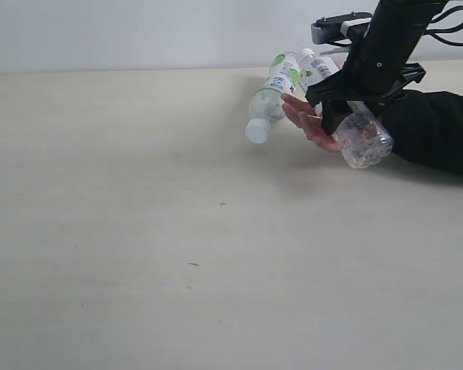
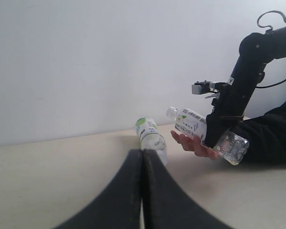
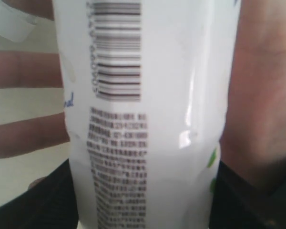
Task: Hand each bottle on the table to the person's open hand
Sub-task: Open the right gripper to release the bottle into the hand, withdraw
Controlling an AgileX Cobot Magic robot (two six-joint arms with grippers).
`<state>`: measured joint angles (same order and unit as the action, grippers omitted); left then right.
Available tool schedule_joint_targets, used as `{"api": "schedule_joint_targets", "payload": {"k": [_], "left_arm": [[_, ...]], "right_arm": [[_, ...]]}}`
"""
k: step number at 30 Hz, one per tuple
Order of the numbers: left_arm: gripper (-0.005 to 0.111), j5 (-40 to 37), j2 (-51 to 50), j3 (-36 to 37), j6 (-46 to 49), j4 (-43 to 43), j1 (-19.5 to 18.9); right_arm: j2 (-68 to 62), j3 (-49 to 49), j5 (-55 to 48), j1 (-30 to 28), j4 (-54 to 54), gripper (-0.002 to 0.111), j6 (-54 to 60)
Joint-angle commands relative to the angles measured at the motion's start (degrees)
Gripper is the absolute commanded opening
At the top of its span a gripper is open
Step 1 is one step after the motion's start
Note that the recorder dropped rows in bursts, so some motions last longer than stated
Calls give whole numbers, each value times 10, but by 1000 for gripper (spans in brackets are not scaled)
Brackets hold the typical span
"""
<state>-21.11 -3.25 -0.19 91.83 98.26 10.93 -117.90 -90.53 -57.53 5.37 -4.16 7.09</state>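
The left gripper (image 2: 143, 160) is held well above the counter (image 1: 139, 231), its jaws pressed together with nothing between them. Further right, near the back edge, a green-and-white bottle (image 1: 272, 94) lies on its side on the counter, white cap pointing toward the front. Just beside it an open hand (image 1: 307, 122) is held palm up. The right gripper (image 1: 341, 108) comes down over that palm, jaws clamped on the middle of the barcode bottle (image 1: 363, 137), which is tilted across the hand. Whether it touches the palm I cannot tell. A black sleeve (image 1: 436, 127) runs off to the right.
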Motion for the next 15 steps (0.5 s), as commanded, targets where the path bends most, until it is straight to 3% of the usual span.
{"api": "schedule_joint_targets", "payload": {"k": [1,5,11,15], "left_arm": [[0,-5,2,2,-5,0,-2],[0,-5,2,2,-5,0,-2],[0,-5,2,2,-5,0,-2],[0,-5,2,2,-5,0,-2]], "right_arm": [[-2,-4,3,-2,0,3,3],[-2,-4,3,-2,-1,20,3],[-2,-4,5,-1,-1,63,3],[-2,-4,5,-1,3,77,3]]}}
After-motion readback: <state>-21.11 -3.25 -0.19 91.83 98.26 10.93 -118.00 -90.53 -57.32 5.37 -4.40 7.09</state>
